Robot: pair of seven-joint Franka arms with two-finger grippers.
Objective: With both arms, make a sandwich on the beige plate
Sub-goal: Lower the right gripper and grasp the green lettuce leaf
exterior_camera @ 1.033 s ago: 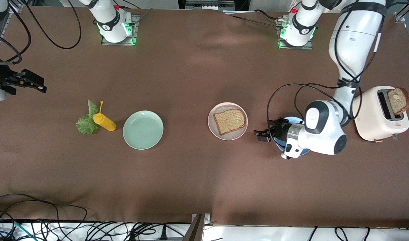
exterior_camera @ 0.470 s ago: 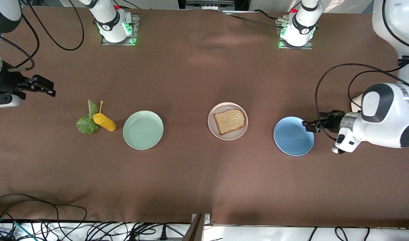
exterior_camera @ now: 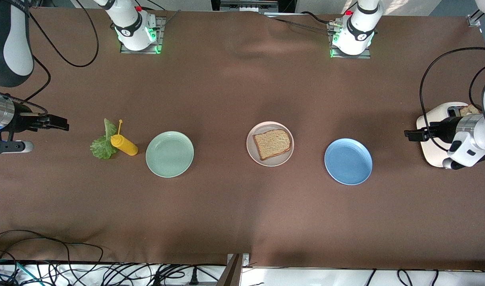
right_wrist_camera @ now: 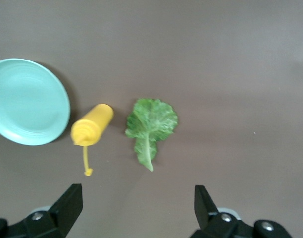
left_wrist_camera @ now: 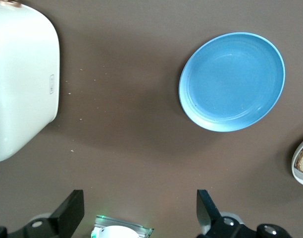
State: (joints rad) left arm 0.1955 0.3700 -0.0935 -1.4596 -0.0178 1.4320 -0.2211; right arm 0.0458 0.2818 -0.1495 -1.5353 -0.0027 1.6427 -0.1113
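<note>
A brown bread slice lies flat on the beige plate; its rim also shows in the left wrist view. The green lettuce leaf lies on the cloth toward the right arm's end, close beside a yellow squeeze bottle. My right gripper hangs open and empty over bare cloth beside the lettuce. My left gripper hangs open and empty over the cloth at the toaster's edge, between toaster and blue plate. Another bread slice sticks out of the toaster.
A mint-green plate sits between the bottle and the beige plate. An empty blue plate sits between the beige plate and the white toaster. Cables run along the table's near edge.
The left arm has drawn back from beside the beige plate, across the blue plate, to the toaster. The right gripper has come in toward the lettuce. Both stayed open.
</note>
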